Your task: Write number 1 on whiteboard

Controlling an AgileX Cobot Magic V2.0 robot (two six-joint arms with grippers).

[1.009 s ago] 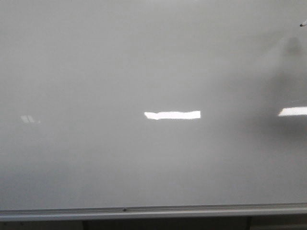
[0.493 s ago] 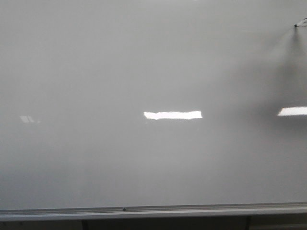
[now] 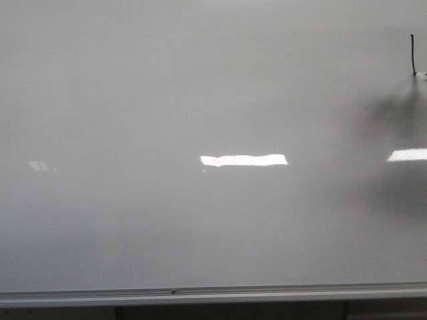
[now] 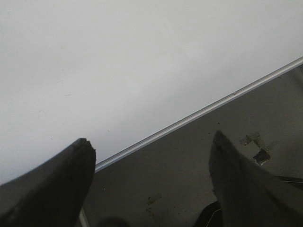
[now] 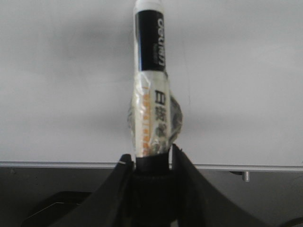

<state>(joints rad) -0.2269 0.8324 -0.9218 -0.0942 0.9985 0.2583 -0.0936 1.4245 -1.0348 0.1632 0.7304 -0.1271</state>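
The whiteboard point(image 3: 200, 100) fills the front view, pale grey and glossy. A short black vertical stroke, the number 1 point(image 3: 412, 53), stands near its upper right edge. The marker's tip point(image 3: 420, 75) shows just below the stroke's lower end, with a dark shadow under it. In the right wrist view my right gripper point(image 5: 149, 158) is shut on the marker point(image 5: 150, 71), a black and white pen wrapped in tape, pointing at the whiteboard point(image 5: 236, 85). My left gripper point(image 4: 151, 144) is open and holds nothing, low by the whiteboard point(image 4: 118, 61).
A silver rail point(image 3: 213, 293) runs along the board's bottom edge, also seen as the rail point(image 4: 199, 113) and the rail point(image 5: 57, 164). Bright light reflections point(image 3: 243, 160) lie across the board's middle and right. The dark table top point(image 4: 189, 179) lies below the board.
The marker tip at the upper right has moved down the board, leaving a black vertical stroke where there was none before. The shadow beneath it has shifted lower.
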